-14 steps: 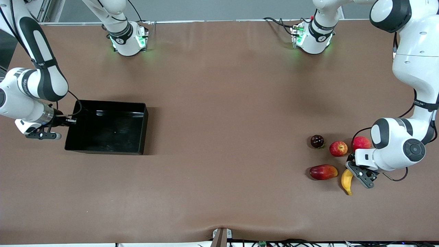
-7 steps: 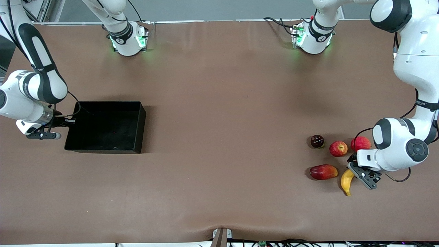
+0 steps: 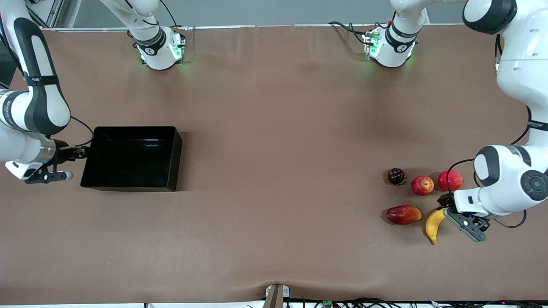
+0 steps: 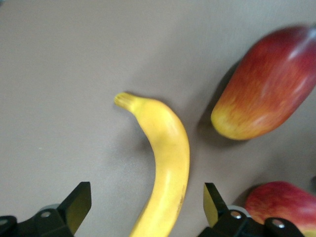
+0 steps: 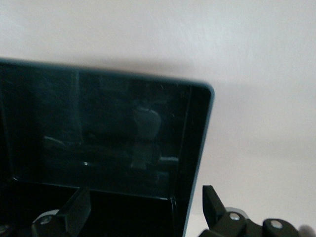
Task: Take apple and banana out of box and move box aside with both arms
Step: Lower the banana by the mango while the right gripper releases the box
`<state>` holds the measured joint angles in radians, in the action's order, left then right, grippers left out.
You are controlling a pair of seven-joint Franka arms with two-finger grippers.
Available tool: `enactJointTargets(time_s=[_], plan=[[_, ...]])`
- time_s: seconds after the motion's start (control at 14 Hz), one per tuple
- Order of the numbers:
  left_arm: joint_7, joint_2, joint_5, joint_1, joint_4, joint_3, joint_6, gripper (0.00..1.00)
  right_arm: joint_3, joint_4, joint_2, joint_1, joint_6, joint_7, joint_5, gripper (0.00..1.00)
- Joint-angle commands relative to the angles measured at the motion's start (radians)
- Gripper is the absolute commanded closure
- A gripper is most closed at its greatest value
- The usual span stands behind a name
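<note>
The shallow glossy black rectangular plastic box (image 3: pixel 130 157) rests empty on the brown table (image 3: pixel 274 128) toward the right arm's end; treat it as light and stiff, with thin, slick walls that can slip between the pads. Grip a short wall at its middle, pads on both faces of the rim, and lift evenly from both ends to avoid twisting. The right gripper (image 3: pixel 64 164) sits just beside the box's outer short wall with its fingers (image 5: pixel 76 210) spread, holding nothing. The curved smooth yellow banana (image 3: pixel 433 224) lies on the table at the left arm's end, beside the elongated red-orange mango (image 3: pixel 403 214); it is soft and bruises easily, so take it across the middle of its curve. The left gripper (image 3: pixel 449 209) hangs over the banana's upper end, its fingers (image 4: pixel 74 207) spread either side of it, gripping nothing. The small round red apple with yellowish streaks (image 3: pixel 422 185) is firm but rolls; take it across its widest part.
</note>
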<state>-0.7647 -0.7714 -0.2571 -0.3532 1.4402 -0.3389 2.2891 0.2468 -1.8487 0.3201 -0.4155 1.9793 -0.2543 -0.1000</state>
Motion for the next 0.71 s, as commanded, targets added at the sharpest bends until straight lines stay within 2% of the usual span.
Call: enactJointTargets(time_s=[0.0,0.36,0.64], plan=[[0.108,0.101,0.021,-0.003,0.020,-0.032,-0.100,0.00,0.046,0.103,0.004,0.017,-0.031,-0.011,0.003,0.00],[0.327,0.217,0.019,0.025,0.019,-0.060,-0.276,0.00,0.066,0.262,-0.006,0.011,-0.098,-0.008,0.017,0.00],[0.569,0.306,0.019,0.026,0.022,-0.136,-0.391,0.00,0.066,0.412,-0.085,0.036,-0.417,-0.014,0.075,0.00]])
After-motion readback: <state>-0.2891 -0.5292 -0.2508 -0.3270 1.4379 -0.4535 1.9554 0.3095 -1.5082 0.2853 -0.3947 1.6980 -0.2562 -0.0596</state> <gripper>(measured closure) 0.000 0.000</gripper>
